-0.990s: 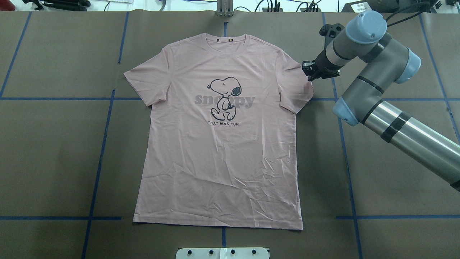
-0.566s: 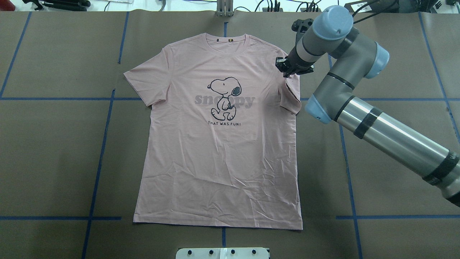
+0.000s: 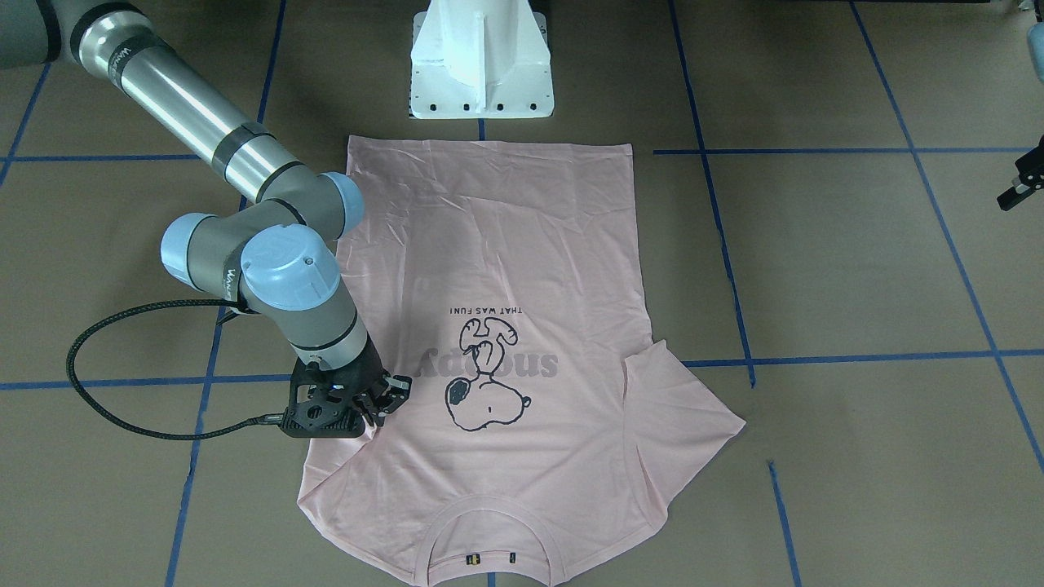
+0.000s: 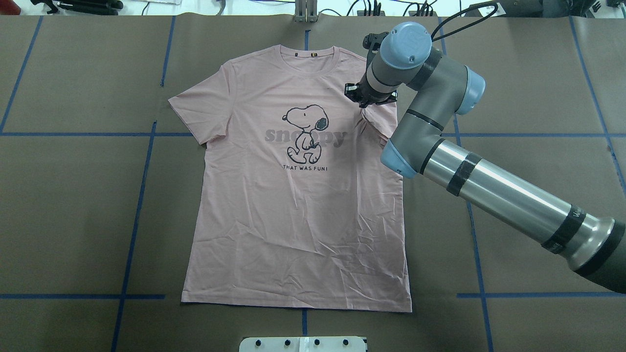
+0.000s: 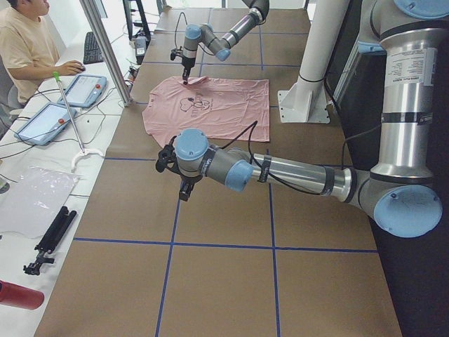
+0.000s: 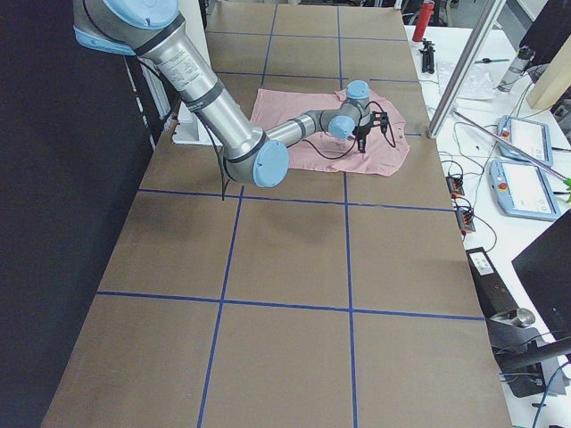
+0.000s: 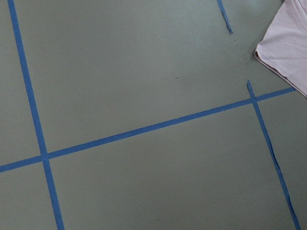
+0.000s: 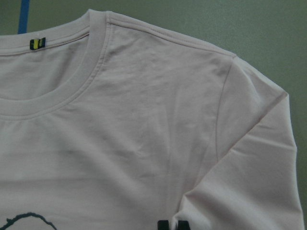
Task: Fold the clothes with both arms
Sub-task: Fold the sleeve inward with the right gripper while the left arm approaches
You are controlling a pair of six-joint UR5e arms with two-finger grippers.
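**Condition.** The T-shirt lies spread flat on the paper-covered table with the Snoopy print facing up. The right gripper stands just beside the print, on the robot's right and toward the collar. Its jaws are just starting to open on the edge of the right sleeve. In the right wrist view the fingertips sit close together over a tuck of pink cloth. The sleeve is doubled over toward the print, and small creases run from the pinch toward the lettering.

The left gripper hangs over bare table, well apart from the print on the robot's left. I cannot tell how its jaws stand. The left sleeve lies flat and untouched.

**Hazards.**
1. Slip. The pinch appears to take only the sleeve's edge. A quick pull toward the print can draw the cloth out and drop the sleeve short.
2. Drag. Nothing pins the shirt, so a low carry can pull the shoulder and chest layer along. This bunches cloth against the print.
3. Skewed fold. If the sleeve is laid at a slant to the print, the crease comes out crooked and later folds inherit it.
4. Release height. Letting go too far above the print allows the sleeve to flop back open.
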